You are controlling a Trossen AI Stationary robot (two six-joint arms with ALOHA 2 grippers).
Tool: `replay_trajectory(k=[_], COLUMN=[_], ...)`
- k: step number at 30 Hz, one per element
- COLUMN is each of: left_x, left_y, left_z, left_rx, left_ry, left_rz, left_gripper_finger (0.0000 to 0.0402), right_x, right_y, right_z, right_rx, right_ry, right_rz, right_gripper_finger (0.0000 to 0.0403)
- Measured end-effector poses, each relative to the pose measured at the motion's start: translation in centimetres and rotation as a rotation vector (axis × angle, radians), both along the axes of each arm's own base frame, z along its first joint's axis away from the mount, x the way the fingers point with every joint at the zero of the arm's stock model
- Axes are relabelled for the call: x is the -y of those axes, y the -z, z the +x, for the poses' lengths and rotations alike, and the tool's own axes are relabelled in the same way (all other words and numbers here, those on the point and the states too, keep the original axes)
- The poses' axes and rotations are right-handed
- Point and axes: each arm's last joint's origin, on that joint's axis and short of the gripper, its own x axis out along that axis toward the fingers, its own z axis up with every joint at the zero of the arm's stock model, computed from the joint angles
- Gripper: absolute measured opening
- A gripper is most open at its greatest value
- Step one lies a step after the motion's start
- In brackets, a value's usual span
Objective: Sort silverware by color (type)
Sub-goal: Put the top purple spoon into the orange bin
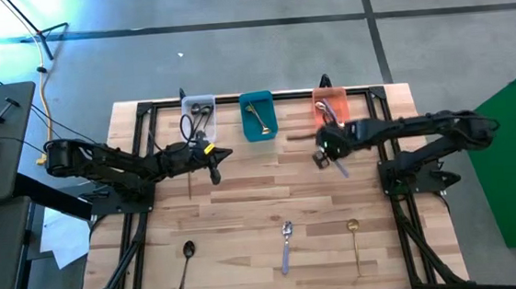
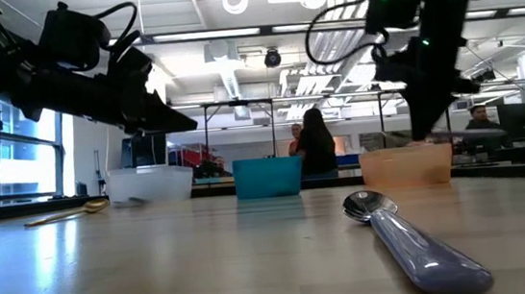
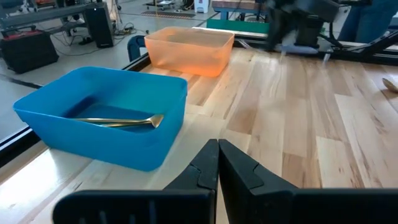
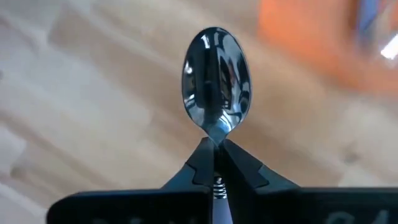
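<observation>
My right gripper [image 1: 322,156] hovers over the table just near of the orange bin [image 1: 331,107], shut on a silver spoon with a lavender handle [image 1: 342,166]. The right wrist view shows its shiny bowl [image 4: 216,86] sticking out past the fingertips. My left gripper [image 1: 215,163] is shut on nothing and hangs near of the clear bin [image 1: 198,115]. A black spoon [image 1: 186,259], a silver spoon with a lavender handle [image 1: 287,244] and a gold spoon [image 1: 354,241] lie flat near the table's near edge. My right gripper pinches the silver spoon at its neck [image 4: 215,138], just behind the bowl, between the two fingertips. The bowl juts forward beyond the fingers and the handle runs back between them. The spoon is lifted clear of the table.
The teal bin [image 1: 258,115] holds a gold spoon [image 3: 118,122]. Dark spoons lie in the clear bin, and a silver one lies in the orange bin. All three bins stand in a row at the far edge. Bare wood lies between the arms and the near spoons. People sit in the room beyond the table [image 2: 312,142].
</observation>
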Motion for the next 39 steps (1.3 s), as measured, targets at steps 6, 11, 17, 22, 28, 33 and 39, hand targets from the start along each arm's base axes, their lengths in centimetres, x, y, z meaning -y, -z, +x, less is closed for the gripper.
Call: replay_trajectory(k=[6, 11, 17, 22, 28, 33, 39], left_x=[0.1, 0.1, 0.1, 0.1, 0.1, 0.0, 0.0], left_y=[0.0, 0.0, 0.0, 0.0, 0.0, 0.0, 0.0], left_z=[0.0, 0.0, 0.0, 0.0, 0.0, 0.0, 0.0], left_rx=[0.003, 0.003, 0.003, 0.006, 0.006, 0.007, 0.016], left_ry=[0.003, 0.004, 0.003, 0.001, 0.001, -0.002, -0.008], left_rz=[0.001, 0.001, 0.002, -0.006, -0.007, -0.007, -0.031], left_gripper_finger=[0.0001, 0.0, 0.0, 0.0, 0.0, 0.0, 0.0], right_x=[5.2, 10.0, 15.8, 19.4, 21.0, 21.2, 20.9], right_y=[-4.9, -6.9, -4.8, -1.2, 2.3, 3.2, 2.7], right_z=[0.2, -1.1, -2.1, -2.6, -2.6, -2.4, -2.2], right_rx=[0.049, 0.06, 0.034, -0.008, -0.05, -0.06, -0.062], right_ry=[0.002, 0.062, 0.088, 0.08, 0.067, 0.045, 0.022], right_rz=[-0.142, -0.228, -0.222, -0.162, -0.072, -0.06, -0.066], right_gripper_finger=[0.0005, 0.0006, 0.0006, 0.0006, 0.0007, 0.0009, 0.005])
